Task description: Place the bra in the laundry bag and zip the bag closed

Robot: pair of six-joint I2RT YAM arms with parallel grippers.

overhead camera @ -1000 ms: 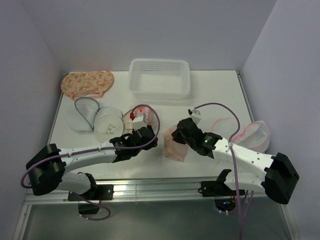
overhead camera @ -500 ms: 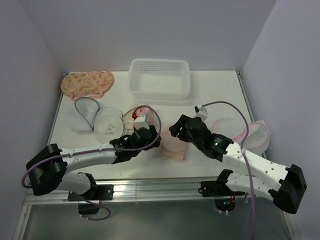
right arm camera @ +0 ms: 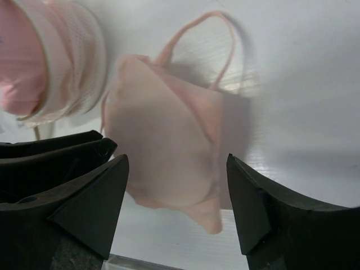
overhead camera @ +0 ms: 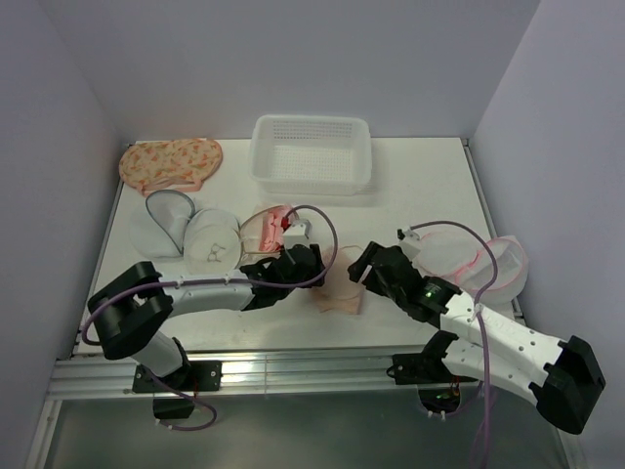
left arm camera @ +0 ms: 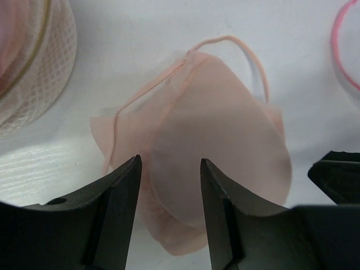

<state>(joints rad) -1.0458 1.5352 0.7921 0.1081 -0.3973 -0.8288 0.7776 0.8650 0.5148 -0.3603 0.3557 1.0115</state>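
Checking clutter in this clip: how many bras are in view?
2: a floral bra at the far left corner, a peach bra at front centre. Pink fabric inside the open mesh bag may be another.

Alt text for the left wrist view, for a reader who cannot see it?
A pale pink folded fabric bra lies on the white table, its thin strap looping away. The left gripper hovers over the bra's near edge, black fingers apart, holding nothing. A white mesh bag with a tan seam shows at upper left.
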